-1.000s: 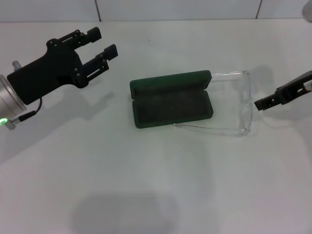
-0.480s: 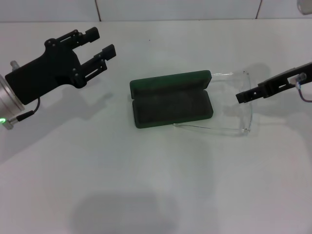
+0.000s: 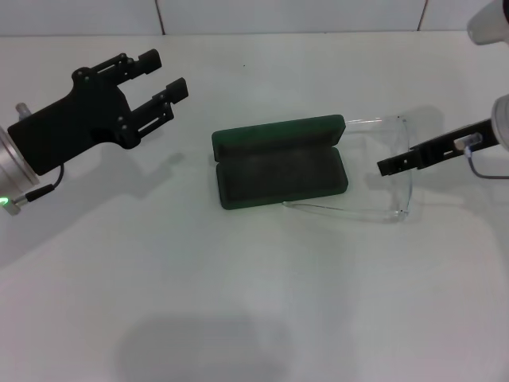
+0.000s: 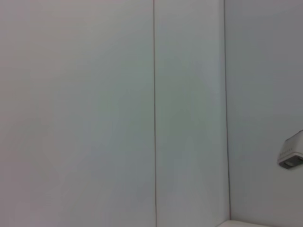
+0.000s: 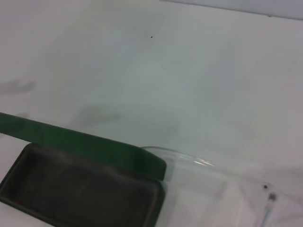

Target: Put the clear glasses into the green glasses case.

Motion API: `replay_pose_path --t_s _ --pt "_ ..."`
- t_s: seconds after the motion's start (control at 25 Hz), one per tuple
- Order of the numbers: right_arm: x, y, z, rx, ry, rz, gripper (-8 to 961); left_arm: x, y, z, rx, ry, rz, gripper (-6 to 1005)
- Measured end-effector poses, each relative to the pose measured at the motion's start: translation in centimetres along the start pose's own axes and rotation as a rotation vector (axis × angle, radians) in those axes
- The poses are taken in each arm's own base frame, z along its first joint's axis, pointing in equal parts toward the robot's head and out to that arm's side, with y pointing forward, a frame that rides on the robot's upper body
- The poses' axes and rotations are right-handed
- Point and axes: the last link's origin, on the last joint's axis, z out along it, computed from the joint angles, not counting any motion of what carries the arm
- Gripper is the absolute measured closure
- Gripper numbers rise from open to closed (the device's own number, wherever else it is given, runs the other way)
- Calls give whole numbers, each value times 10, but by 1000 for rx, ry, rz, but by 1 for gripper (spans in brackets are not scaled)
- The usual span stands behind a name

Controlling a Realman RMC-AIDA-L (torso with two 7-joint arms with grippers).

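The case [image 3: 280, 162] lies open at the centre of the head view, its lid tilted up along the upper edge and the dark-lined tray facing up. The glasses [image 3: 390, 171] rest on the table [image 3: 254, 302] just right of it, outside the case: the front sits at the right, one thin arm runs back toward the lid's upper right corner, the other runs along the case's lower right edge, touching or nearly so.

The right gripper [image 3: 386, 167] reaches in from the right edge of the frame, its dark tip over the front of the glasses. From this side only a thin dark bar shows, so whether its fingers are spread or closed cannot be told, nor whether it touches the lens.

The left gripper [image 3: 163, 72] hovers at upper left, well apart from the case, its two fingers held wide with nothing between them.

In the right wrist view the case [image 5: 80, 182] fills the lower left, with a clear arm of the glasses [image 5: 189, 160] curving past its corner. The left wrist view shows only a pale panelled wall [image 4: 113, 113] and a white device at the right edge.
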Motion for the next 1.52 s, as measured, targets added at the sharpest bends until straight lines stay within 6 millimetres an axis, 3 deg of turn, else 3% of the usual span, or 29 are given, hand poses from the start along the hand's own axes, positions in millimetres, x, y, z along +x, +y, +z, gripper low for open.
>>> replay_pose_path --t_s 0.44,1.2,1.52 --pt "4 2 7 -4 18 -2 182 -2 2 -1 3 -2 -3 438" --pt "10 -14 2 53 3 -25 760 -4 3 -4 13 -4 -10 437" --pt "12 -27 -16 119 -103 -75 815 -6 5 -6 16 1 -17 436"
